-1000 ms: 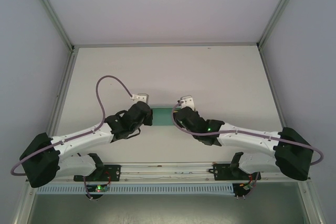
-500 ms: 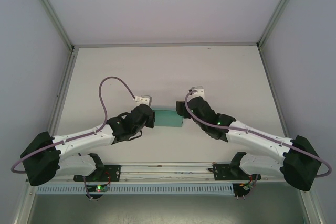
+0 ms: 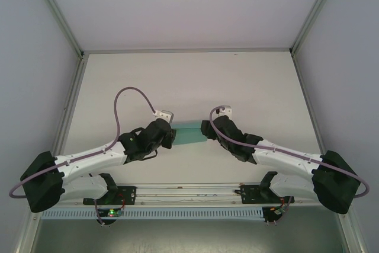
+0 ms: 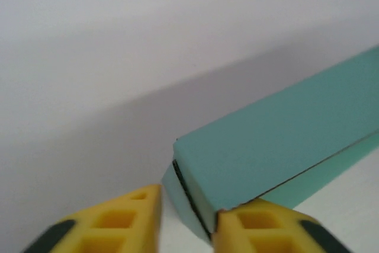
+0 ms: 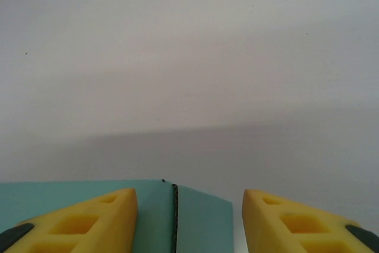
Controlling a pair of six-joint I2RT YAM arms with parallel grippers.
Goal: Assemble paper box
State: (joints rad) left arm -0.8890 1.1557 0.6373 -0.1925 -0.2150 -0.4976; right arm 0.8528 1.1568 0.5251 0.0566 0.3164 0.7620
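Top external view: the paper box (image 3: 189, 134), a closed teal-green card carton, is held up above the white table (image 3: 237, 81) between the left gripper (image 3: 171, 135) and the right gripper (image 3: 205, 130), one at each end.

Left wrist view: the left gripper (image 4: 188, 204) has its yellow fingers (image 4: 112, 223) parted around the end of the paper box (image 4: 284, 140). The right-hand finger meets the box corner; the other stands just clear.

Right wrist view: the right gripper (image 5: 189, 197) is part open around the box end (image 5: 201, 217), holding it.
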